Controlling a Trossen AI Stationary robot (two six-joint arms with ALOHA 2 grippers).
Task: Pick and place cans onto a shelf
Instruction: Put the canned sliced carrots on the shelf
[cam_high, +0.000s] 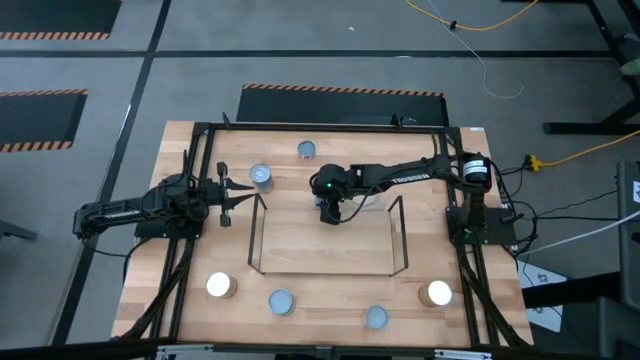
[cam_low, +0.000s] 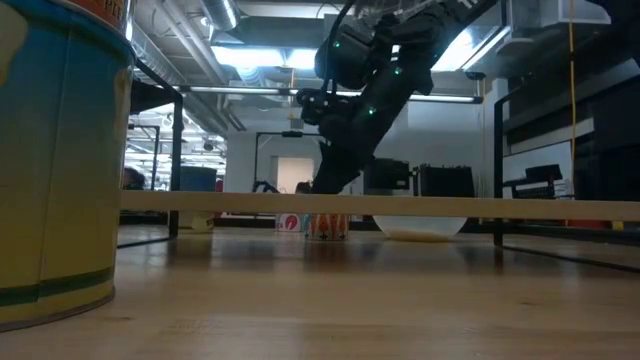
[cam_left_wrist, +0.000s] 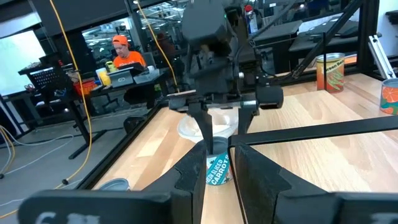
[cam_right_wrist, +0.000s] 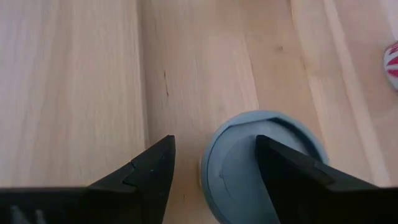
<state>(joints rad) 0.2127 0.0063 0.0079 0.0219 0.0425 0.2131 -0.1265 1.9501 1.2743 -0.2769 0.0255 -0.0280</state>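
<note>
- Pale blue-grey, the lid of the target can (cam_right_wrist: 233, 162) lies directly under the right gripper (cam_right_wrist: 214, 143). It sits off-centre: one of the fingers (cam_right_wrist: 292, 180) hangs over the lid instead of clearing its rim.
- The jaws stand partly open and hold nothing. That spread looks too narrow for this can, so width is a problem as well as alignment.
- To do the pick well, I would open the jaws wider and slide the tool sideways toward the covered side until the lid sits evenly in the gap. Then lower it straight down and close partway down the wall.
- Coming down as things stand risks a fingertip landing on the lid and tipping the can.
- The wooden edge of the shelf (cam_high: 255, 235) runs close by the tool. I cannot tell whether the can stands just inside or just outside the edge there, so lift well clear before travelling.
- A red-and-white can (cam_right_wrist: 392, 62) stands off to one side, and a clear dish (cam_low: 420, 228) lies beyond. Bare wood lies on the other side.
- The left gripper (cam_high: 228, 200) waits well apart, slightly parted and empty, with another can (cam_high: 261, 177) just beside it.
</note>
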